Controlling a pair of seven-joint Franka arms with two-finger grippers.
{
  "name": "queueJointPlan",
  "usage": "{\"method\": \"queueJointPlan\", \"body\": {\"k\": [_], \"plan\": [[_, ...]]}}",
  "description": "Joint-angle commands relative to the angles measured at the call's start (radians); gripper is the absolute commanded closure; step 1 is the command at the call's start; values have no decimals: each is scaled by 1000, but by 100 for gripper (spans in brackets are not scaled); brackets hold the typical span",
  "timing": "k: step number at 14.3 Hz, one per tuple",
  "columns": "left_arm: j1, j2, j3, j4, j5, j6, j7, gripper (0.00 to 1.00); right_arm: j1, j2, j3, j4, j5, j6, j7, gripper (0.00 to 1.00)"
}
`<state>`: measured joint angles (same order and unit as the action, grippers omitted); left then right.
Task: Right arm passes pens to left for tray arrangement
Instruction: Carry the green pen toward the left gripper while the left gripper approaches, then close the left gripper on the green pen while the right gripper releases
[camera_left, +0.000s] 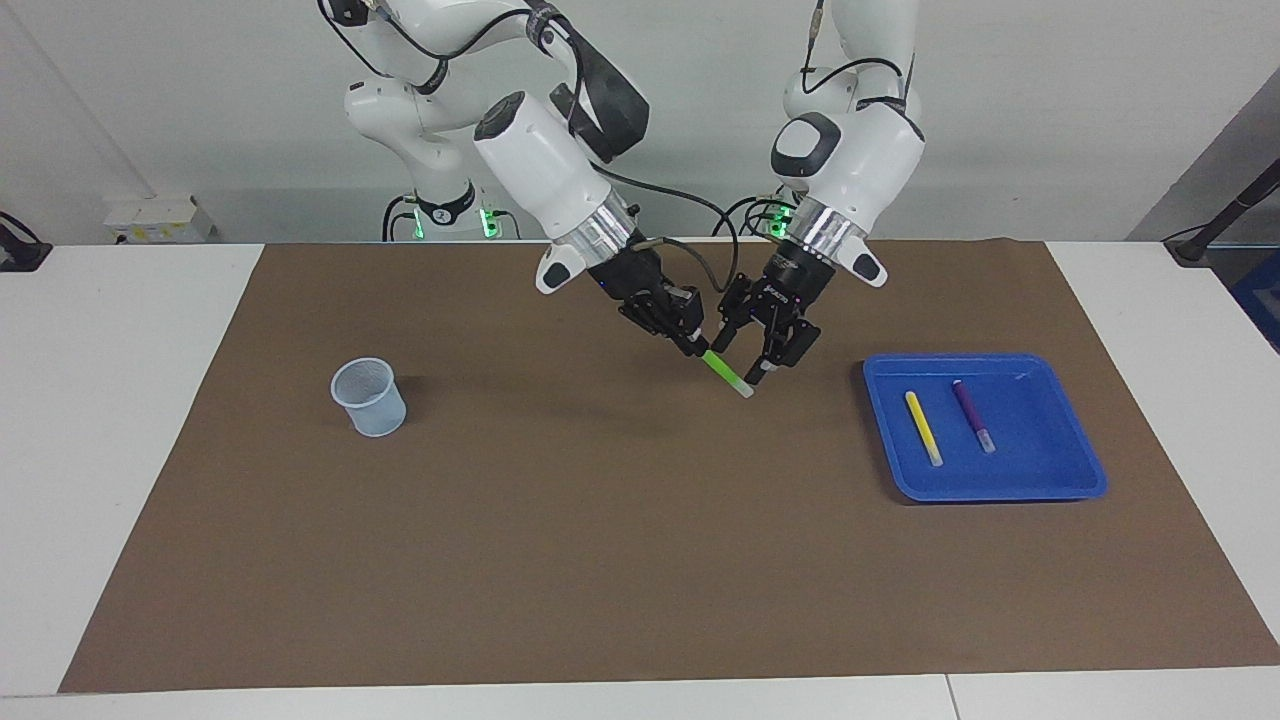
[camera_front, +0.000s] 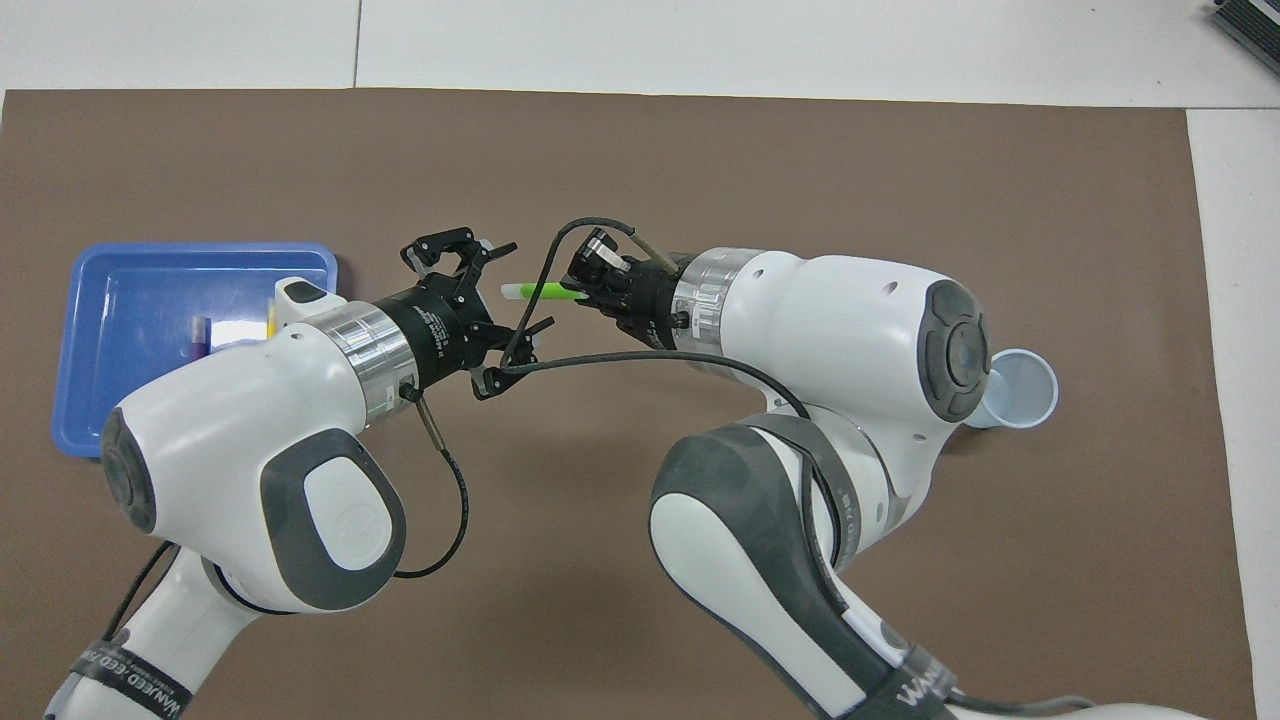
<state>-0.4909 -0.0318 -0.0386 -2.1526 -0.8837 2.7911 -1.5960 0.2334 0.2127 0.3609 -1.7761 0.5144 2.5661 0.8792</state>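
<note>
Facing view showed the right gripper (camera_left: 697, 350) clamped on the green pen (camera_left: 727, 374), holding it slanted in the air over the middle of the tabletop (camera_left: 640, 560), pale end down. The left gripper (camera_left: 745, 358) hung at that free end with its fingers apart on either side of it, not yet closed. The yellow pen (camera_left: 923, 427) and purple pen (camera_left: 972, 415) lay side by side in the tray (camera_left: 1000, 492) near the left arm's end of the tabletop. To do the handover well, the left gripper probably needed to close squarely across the pen's free part, clear of the right fingers, and be firm before the right let go; a grip only on the tip could let it pivot or drop.
</note>
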Motion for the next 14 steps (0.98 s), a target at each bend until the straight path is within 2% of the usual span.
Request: {"method": "queueJointPlan", "body": {"k": [1, 7, 11, 14], "plan": [[-29, -34, 13, -33, -12, -8, 74, 22, -6, -13, 1, -3, 27, -3, 11, 100], [-55, -11, 13, -23, -18, 8, 87, 25, -6, -13, 1, -3, 27, -1, 11, 100], [-58, -11, 11, -23, -20, 10, 87, 46, -6, -13, 1, -3, 27, -1, 11, 100], [-60, -11, 11, -21, -40, 19, 87, 54, -6, -13, 1, -2, 27, -1, 11, 100]]}}
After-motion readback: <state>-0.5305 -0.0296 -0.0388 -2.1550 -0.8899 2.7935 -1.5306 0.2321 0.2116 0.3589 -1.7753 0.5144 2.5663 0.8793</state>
